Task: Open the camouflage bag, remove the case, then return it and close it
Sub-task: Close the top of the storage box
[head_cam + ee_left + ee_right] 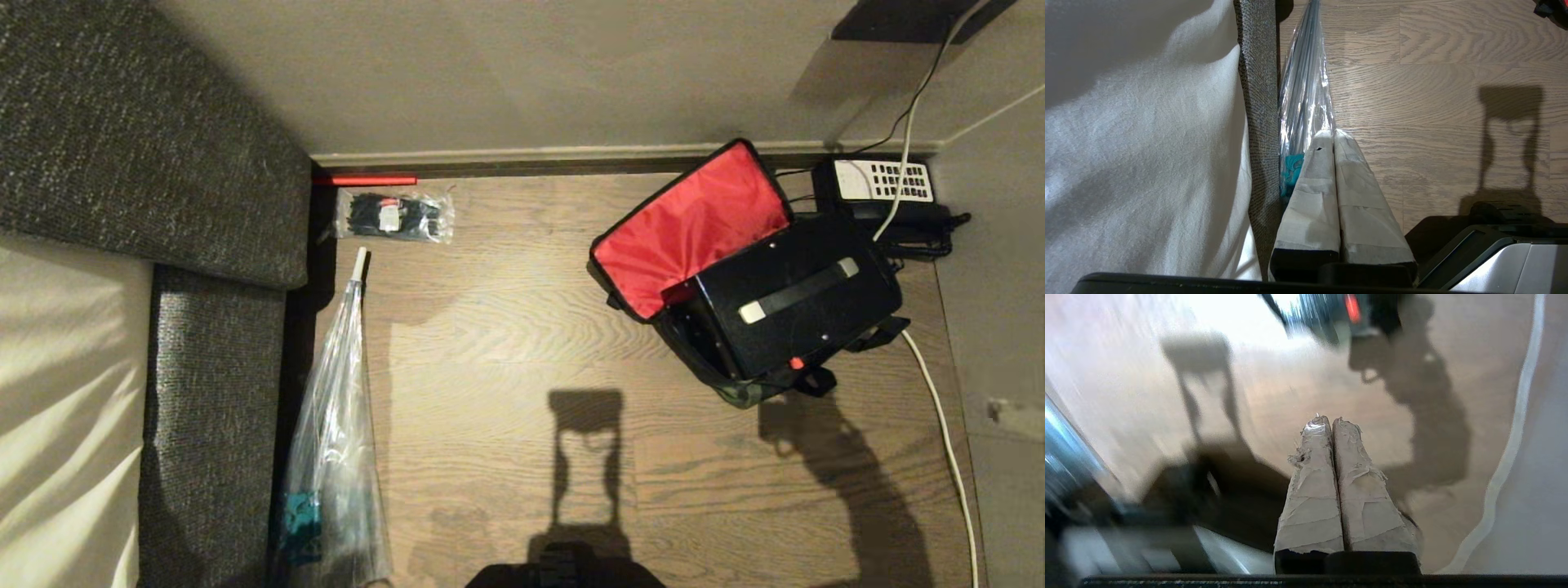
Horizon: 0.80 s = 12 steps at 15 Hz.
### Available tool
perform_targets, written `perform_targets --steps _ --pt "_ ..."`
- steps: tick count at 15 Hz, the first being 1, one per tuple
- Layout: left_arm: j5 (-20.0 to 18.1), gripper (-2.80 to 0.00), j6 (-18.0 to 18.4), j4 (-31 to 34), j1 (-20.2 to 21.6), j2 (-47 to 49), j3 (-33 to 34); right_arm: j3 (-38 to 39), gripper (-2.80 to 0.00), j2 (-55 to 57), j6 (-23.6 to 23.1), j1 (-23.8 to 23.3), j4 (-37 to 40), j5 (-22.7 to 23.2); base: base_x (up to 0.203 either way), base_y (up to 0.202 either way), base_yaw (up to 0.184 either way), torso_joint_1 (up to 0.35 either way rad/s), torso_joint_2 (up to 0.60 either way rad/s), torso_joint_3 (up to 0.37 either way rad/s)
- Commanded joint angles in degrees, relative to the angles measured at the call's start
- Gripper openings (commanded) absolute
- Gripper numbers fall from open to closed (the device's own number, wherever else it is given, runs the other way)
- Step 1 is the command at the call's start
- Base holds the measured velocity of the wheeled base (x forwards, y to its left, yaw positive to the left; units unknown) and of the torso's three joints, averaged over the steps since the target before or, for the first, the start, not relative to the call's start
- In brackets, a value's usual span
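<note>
The camouflage bag (739,392) sits on the wooden floor (506,327) with its flap thrown back, the red lining (694,229) facing up. The case (796,298) rests in the mouth of the bag, its top with the black handle (798,290) and pale end mounts showing, and a small red button (795,363) at its near edge.

The right gripper (1333,422) hangs above bare floor with its 2 taped fingers (1314,490) pressed flat together and nothing between them. The bag and case lie well ahead of its tips, only a blurred corner with the red button showing in the right wrist view. A white cable (1515,437) runs along the floor off to the side of this gripper.

The left gripper (1333,132) is likewise closed tight on nothing, its 2 wrapped fingers (1314,192) touching along their length. Just beyond its tips lies a clear plastic sleeve (1304,90) holding an umbrella, tucked against the grey sofa edge (1257,102); the bag is far off across the floor from it.

Past the bag, against the wall, stands a black telephone (886,192) with a white keypad. A small plastic packet (396,215) lies near the skirting beside the sofa.
</note>
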Motion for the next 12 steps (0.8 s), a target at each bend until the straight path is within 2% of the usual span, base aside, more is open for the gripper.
perform_targets --steps 1,3,6,7,10,12 --pt "0.00 -2.80 0.03 0.02 0.02 -0.11 0.01 -7.79 -2.80 17.34 3.12 -0.53 -4.95 1.53 0.000 0.000 0.000 0.000 0.00 0.000" --pt "0.00 -2.80 -0.02 0.02 0.02 -0.11 0.01 -14.08 -2.80 26.41 7.89 -2.25 -8.75 3.20 0.000 0.000 0.000 0.000 0.00 0.000" --pt "0.00 -2.80 -0.02 0.02 0.02 -0.11 0.01 -21.57 -2.80 36.93 10.21 -6.65 -13.57 3.83 0.000 0.000 0.000 0.000 0.00 0.000" --pt "0.00 -2.80 0.00 0.02 0.02 -0.11 0.01 -22.16 0.00 39.21 9.79 -8.10 -15.14 3.27 0.000 0.000 0.000 0.000 0.00 0.000" --pt "0.00 -2.80 -0.02 0.02 0.02 -0.11 0.01 -24.08 0.00 42.54 7.21 -11.67 -17.98 2.48 0.000 0.000 0.000 0.000 0.00 0.000" --pt "0.00 -2.80 -0.02 0.02 0.02 -0.11 0.01 -28.07 0.00 44.50 4.95 -15.28 -18.19 2.73 0.000 0.000 0.000 0.000 0.00 0.000"
